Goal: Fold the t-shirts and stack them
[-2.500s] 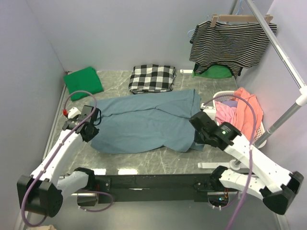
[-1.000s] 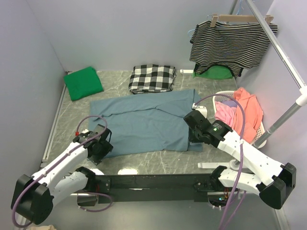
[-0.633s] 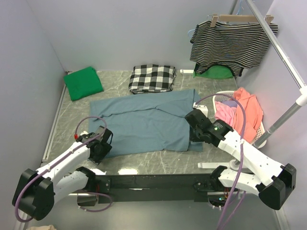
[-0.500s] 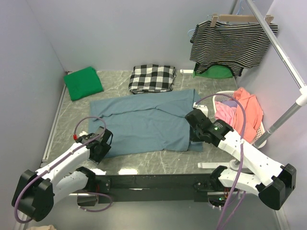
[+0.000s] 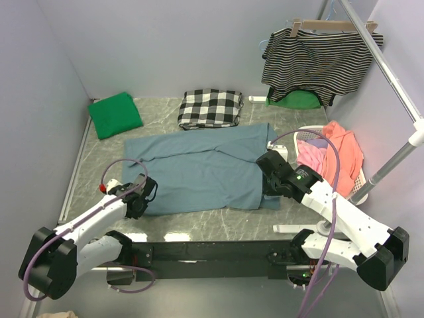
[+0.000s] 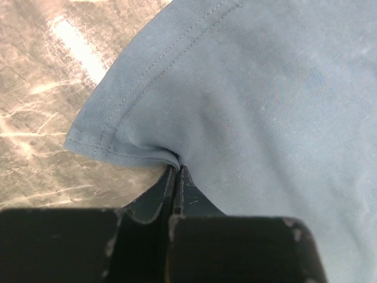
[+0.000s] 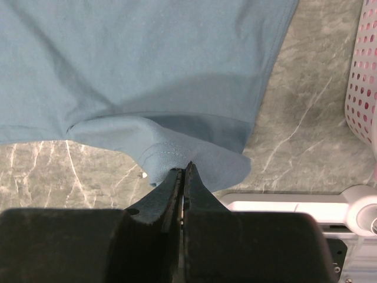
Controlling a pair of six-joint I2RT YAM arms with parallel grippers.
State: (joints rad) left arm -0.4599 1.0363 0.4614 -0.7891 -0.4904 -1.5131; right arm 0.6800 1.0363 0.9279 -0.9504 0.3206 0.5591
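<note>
The slate-blue t-shirt (image 5: 199, 169) lies spread across the middle of the marble table. My left gripper (image 5: 140, 201) is shut on its near left corner; the left wrist view shows the hem (image 6: 118, 127) pinched at the fingertips (image 6: 177, 170). My right gripper (image 5: 268, 189) is shut on its near right corner, where the right wrist view shows a bunched fold of the shirt (image 7: 177, 150) caught in the closed jaws. The green t-shirt (image 5: 115, 114) lies folded at the far left corner.
A black-and-white checked cloth (image 5: 211, 107) lies folded at the back. A striped top (image 5: 318, 63) hangs on a rail at the right over a green item (image 5: 295, 99). A white basket (image 5: 358, 182) of pink clothes stands at the right. Walls enclose three sides.
The left gripper came down open to the shirt's near edge and has just closed on it. In the last half second the left gripper barely moved; the right arm stayed still.
</note>
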